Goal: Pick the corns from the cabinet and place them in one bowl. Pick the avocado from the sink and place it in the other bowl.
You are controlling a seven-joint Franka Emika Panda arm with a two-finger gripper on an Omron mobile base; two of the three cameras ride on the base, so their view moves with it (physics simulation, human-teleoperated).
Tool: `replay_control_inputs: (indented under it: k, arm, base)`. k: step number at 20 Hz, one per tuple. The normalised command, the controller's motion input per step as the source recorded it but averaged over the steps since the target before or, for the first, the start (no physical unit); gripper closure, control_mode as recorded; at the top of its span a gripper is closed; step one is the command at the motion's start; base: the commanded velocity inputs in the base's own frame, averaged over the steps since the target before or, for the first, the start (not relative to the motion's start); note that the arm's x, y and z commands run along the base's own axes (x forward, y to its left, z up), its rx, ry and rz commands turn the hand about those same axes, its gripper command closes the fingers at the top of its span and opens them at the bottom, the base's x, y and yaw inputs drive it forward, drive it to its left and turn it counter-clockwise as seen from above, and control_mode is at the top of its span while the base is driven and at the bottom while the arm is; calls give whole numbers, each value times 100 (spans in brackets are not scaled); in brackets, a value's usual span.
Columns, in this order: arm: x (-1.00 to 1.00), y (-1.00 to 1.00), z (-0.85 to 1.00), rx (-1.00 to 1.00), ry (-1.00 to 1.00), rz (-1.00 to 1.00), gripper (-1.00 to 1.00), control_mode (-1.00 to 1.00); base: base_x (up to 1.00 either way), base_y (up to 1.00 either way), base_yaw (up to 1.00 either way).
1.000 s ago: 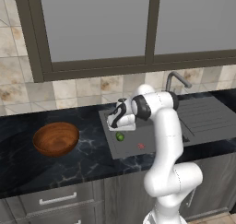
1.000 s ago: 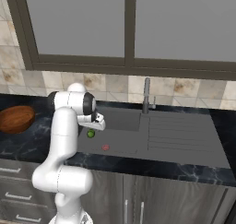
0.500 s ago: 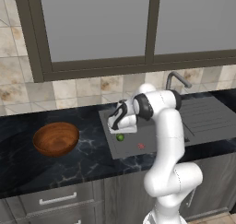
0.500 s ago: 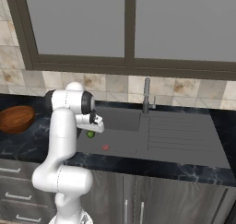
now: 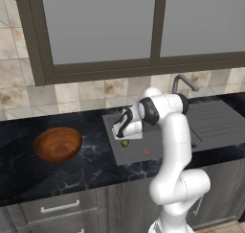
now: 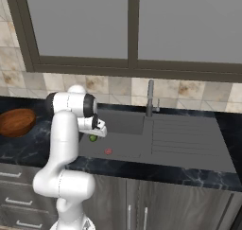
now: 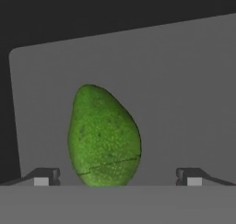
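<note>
Avocado (image 7: 104, 138): green, pebbled skin, egg-shaped, lying on the flat grey floor of the sink (image 5: 158, 141), toward its left end. Other bowl (image 5: 58, 144): reddish-brown, wood-grained, round, upright on the dark counter, well left of the sink.

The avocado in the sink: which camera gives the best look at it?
The hand view: the avocado sits large and unblocked between the open gripper's fingertips. In the left base view it is a small green dot under the hand; likewise in the right base view.
</note>
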Motion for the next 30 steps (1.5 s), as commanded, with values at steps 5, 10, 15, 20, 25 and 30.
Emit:
replay_control_inputs:
  k: [5, 10, 15, 20, 25, 30]
  arm:
    - [17, 7, -4, 0, -4, 0, -100, -100]
    - [0, 0, -20, 0, 0, 0, -100, -100]
    - [9, 1, -17, 0, -4, 0, -100, -100]
    - [0, 1, -4, 0, 0, 0, 100, -100]
    - [0, 0, -1, 0, 0, 0, 100, -100]
    - [-3, 1, 13, -2, 0, 0, 100, -100]
  base:
    - [0, 0, 0]
    - [0, 0, 0]
    - [0, 0, 0]
    - [0, 0, 0]
    - [0, 0, 0]
    - [0, 0, 0]
